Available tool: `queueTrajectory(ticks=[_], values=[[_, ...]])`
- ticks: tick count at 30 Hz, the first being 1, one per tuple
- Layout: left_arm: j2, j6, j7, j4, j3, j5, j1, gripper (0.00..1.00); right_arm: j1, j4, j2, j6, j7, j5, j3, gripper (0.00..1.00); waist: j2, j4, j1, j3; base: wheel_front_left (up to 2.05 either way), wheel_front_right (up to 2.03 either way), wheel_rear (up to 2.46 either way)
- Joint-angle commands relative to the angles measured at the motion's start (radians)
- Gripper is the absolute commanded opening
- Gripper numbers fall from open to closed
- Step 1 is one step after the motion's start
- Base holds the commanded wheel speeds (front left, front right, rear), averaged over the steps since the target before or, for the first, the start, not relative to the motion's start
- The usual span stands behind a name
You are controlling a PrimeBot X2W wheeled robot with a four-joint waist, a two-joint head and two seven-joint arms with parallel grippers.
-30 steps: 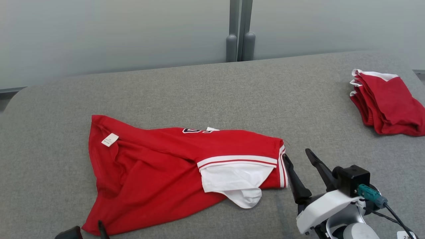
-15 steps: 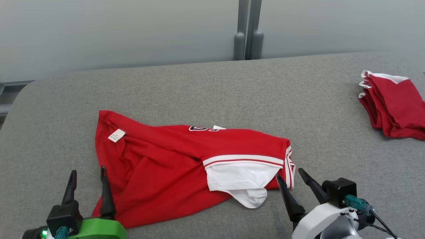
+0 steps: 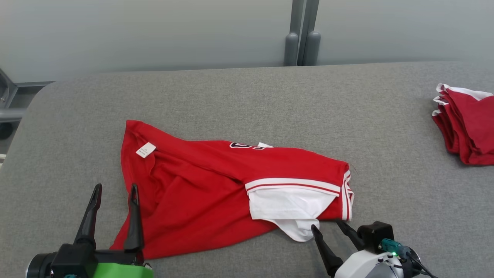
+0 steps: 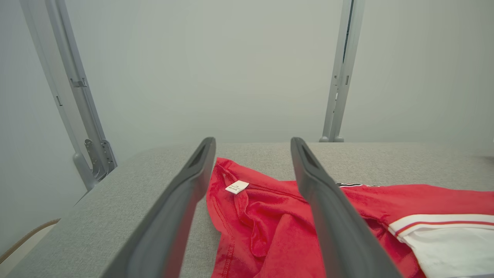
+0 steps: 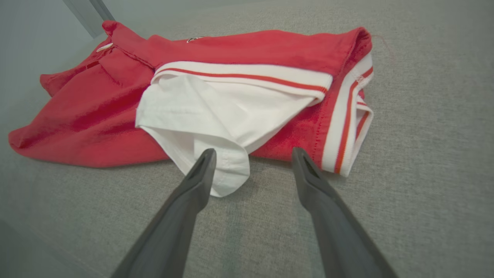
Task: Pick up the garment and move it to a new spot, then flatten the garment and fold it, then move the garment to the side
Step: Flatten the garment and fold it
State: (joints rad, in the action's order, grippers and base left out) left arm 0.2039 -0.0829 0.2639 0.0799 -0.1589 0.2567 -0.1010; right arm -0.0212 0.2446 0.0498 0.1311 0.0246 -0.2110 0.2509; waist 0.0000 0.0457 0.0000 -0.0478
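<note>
Now left fingers (image 3: 134, 220) up off cloth, spread wide, holding nothing; moment ago they sat low at near corner of garment (image 3: 200, 185), less wide. Right fingers (image 3: 323, 247) pulled back bit, spread too, tips just beside white part (image 3: 285, 204). I think garment is set down, flattening next. Garment lies mid bench (image 3: 239, 100): red, bunched, wrinkly, tag (image 3: 146, 150) showing.

Garment (image 3: 216, 193) centred on table (image 3: 270, 96); folded stack (image 3: 467, 127) well apart, at right edge
</note>
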Motion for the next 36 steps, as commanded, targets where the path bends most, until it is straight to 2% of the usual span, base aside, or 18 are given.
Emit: queueTrajectory(ticks=[1, 7, 8, 9, 11, 12, 13, 17, 20, 26, 31, 36], values=[[-0.002, 0.006, 0.001, -0.002, 0.006, -0.006, -0.014, 1.0, 0.014, 0.006, 0.001, -0.001, 0.005, 0.007, 0.003, 1.0, 0.0, 0.008, 0.0, -0.006, 0.0, 0.0, 0.0], [-0.038, 0.045, 0.001, -0.01, 0.03, -0.039, -0.015, 1.0, 0.05, 0.084, 0.002, -0.001, 0.019, 0.009, 0.038, 1.0, 0.0, 0.035, 0.0, -0.02, 0.0, 0.0, 0.0], [-0.045, 0.048, 0.001, -0.011, 0.034, -0.044, -0.016, 1.0, 0.055, 0.094, 0.005, -0.001, 0.02, 0.014, 0.043, 0.84, 0.0, 0.038, 0.0, -0.022, 0.0, 0.0, 0.0], [-0.05, 0.054, 0.001, -0.013, 0.037, -0.048, -0.018, 1.0, 0.059, 0.105, 0.007, -0.001, 0.022, 0.016, 0.048, 0.54, 0.0, 0.04, 0.0, -0.022, 0.0, 0.0, 0.0], [-0.058, 0.059, 0.001, -0.016, 0.043, -0.056, -0.021, 1.0, 0.067, 0.118, 0.009, -0.001, 0.026, 0.017, 0.051, 0.3, 0.0, 0.044, 0.0, -0.023, 0.0, 0.0, 0.0], [-0.062, 0.063, 0.001, -0.017, 0.046, -0.059, -0.021, 1.0, 0.071, 0.123, 0.013, -0.001, 0.029, 0.029, 0.053, 0.08, 0.0, 0.045, 0.0, -0.023, 0.0, 0.0, 0.0], [-0.067, 0.066, 0.001, -0.017, 0.048, -0.063, -0.021, 1.0, 0.071, 0.126, 0.017, -0.001, 0.031, 0.036, 0.054, 0.0, 0.0, 0.045, 0.0, -0.023, 0.0, 0.0, 0.0], [-0.082, 0.074, 0.001, -0.025, 0.056, -0.075, -0.033, 1.0, 0.064, 0.125, 0.03, -0.001, 0.047, 0.102, 0.035, 0.0, 0.0, 0.045, 0.0, -0.016, 0.0, 0.0, 0.0], [-0.094, 0.079, 0.001, -0.025, 0.062, -0.086, -0.043, 1.0, 0.06, 0.082, 0.038, -0.001, 0.056, 0.205, -0.047, 0.0, 0.0, 0.036, 0.0, -0.003, 0.0, 0.0, 0.0], [-0.111, 0.085, 0.001, -0.021, 0.063, -0.094, -0.055, 1.0, 0.144, -0.011, 0.049, -0.001, -0.007, 0.273, -0.124, 0.0, 0.0, 0.016, 0.0, 0.006, 0.0, 0.0, 0.0], [-0.119, 0.099, 0.001, -0.018, 0.054, -0.103, -0.041, 1.0, 0.28, 0.001, 0.121, -0.001, -0.048, 0.3, -0.14, 0.0, 0.0, 0.024, 0.0, -0.005, 0.0, 0.0, 0.0], [-0.127, 0.11, 0.001, -0.023, 0.04, -0.112, -0.019, 1.0, 0.416, 0.089, 0.185, -0.001, -0.043, 0.32, -0.149, 0.0, 0.0, 0.055, 0.0, -0.034, 0.0, 0.0, 0.0]])
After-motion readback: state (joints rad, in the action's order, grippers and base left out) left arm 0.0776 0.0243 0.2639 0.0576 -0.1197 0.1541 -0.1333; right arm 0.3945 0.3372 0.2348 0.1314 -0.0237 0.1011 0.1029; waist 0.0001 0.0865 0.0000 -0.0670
